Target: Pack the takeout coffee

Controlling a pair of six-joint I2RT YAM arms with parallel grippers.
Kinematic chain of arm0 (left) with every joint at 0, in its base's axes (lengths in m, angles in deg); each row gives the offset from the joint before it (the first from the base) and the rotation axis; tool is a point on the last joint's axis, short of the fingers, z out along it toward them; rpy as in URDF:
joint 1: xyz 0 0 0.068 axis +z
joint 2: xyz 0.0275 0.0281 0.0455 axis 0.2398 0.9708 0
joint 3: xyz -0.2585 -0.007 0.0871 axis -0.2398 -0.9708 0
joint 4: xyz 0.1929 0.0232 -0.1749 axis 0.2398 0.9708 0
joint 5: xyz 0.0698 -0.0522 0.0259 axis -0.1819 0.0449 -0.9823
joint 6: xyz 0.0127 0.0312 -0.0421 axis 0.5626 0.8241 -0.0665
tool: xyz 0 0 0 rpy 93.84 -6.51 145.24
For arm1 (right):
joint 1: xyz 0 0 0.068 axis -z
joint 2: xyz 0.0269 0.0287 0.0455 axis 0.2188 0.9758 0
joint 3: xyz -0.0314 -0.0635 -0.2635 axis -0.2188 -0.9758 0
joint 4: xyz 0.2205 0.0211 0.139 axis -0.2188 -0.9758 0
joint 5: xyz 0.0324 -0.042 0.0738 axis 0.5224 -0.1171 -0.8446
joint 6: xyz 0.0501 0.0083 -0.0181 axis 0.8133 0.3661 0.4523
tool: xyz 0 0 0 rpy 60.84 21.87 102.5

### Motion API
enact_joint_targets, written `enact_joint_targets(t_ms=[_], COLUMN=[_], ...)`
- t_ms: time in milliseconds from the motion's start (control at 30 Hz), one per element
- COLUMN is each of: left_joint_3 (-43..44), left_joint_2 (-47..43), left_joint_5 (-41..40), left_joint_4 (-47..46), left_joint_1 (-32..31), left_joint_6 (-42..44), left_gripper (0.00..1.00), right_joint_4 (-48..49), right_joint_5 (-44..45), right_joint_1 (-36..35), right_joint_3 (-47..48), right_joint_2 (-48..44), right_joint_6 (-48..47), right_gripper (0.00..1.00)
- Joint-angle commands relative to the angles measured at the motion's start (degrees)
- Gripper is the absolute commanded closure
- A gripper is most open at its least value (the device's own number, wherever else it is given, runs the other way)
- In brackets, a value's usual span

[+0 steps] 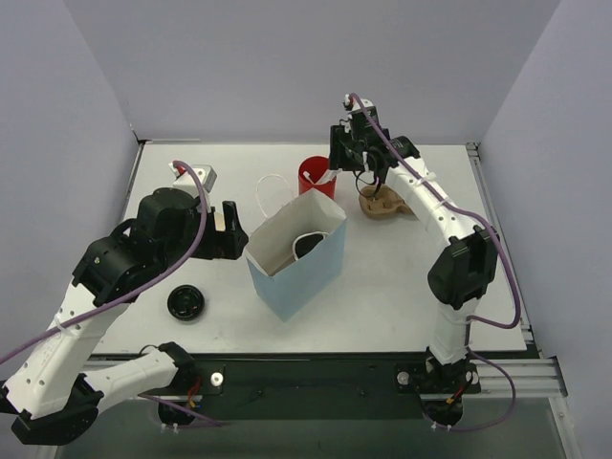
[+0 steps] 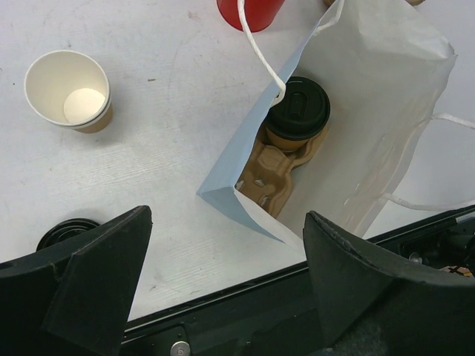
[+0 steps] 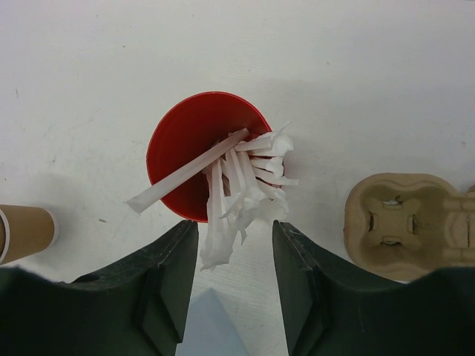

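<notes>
The takeout coffee (image 2: 298, 110), a kraft cup with a black lid, sits in a brown pulp carrier (image 2: 273, 169) inside the open blue-and-white paper bag (image 2: 371, 111). In the top view only its lid (image 1: 308, 245) shows inside the bag (image 1: 304, 273). My left gripper (image 2: 226, 274) is open and empty, hovering left of the bag and clear of it (image 1: 228, 228). My right gripper (image 3: 235, 259) is open and empty above the near rim of the red cup (image 3: 185, 152), with the white stirrers (image 3: 241, 185) between its fingers. It also shows in the top view (image 1: 349, 158).
A lidless paper cup (image 2: 68, 90) with a cream inside stands left of the bag. A loose black lid (image 1: 185, 303) lies front left. An empty pulp carrier (image 1: 381, 204) lies right of the red cup (image 1: 314, 175).
</notes>
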State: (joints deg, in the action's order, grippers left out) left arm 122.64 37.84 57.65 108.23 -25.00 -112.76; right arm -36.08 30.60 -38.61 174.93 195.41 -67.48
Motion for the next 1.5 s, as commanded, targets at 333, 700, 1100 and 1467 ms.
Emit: enact_joint_targets(t_ms=[333,700,1100,1467], left_joint_3=[-0.03,-0.29,-0.29,-1.96], left_joint_2=[-0.85,-1.73,-2.61,-3.05], left_joint_5=[-0.73,-0.73,-0.82,0.14], left_joint_4=[-0.98,-0.81,0.07,-2.12], left_joint_1=[0.29,0.29,0.38,0.29], left_joint_6=[-0.63,-0.2,0.77,1.91], left_gripper=[0.07,0.07,0.07,0.06], right_joint_4=[-1.05,-5.89,-2.38,-3.95], right_joint_5=[1.58,9.49,6.15,5.11], right_joint_1=[-2.5,-3.55,-3.73,-4.08], right_joint_3=[-0.41,2.32,-0.14,-1.64], right_joint_2=[0.1,1.16,-1.12,-8.59], right_joint_6=[3.02,3.46,-1.63,-3.66], right_gripper=[0.6,0.69,1.0,1.0])
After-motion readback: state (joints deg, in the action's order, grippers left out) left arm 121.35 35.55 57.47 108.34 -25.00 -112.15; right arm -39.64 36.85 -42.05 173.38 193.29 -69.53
